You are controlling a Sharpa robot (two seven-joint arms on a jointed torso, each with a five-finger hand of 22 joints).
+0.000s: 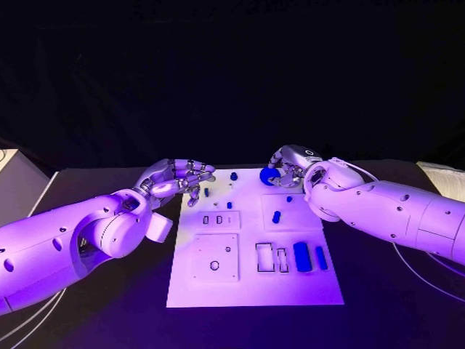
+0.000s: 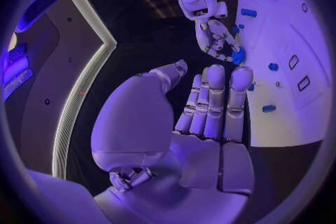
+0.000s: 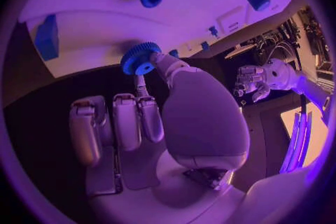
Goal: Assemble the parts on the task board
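Left hand curled on nothing beside board, right hand pinching blue gear at far edge.

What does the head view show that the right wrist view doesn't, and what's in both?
Head view alone: the whole white board laid out, with two long blue bars standing beside the slots near its front edge.
Right wrist view alone: the teeth on the blue gear, and that it is pinched at the right hand's fingertips.
Both: the gear, the right hand holding it, the left hand and the board.
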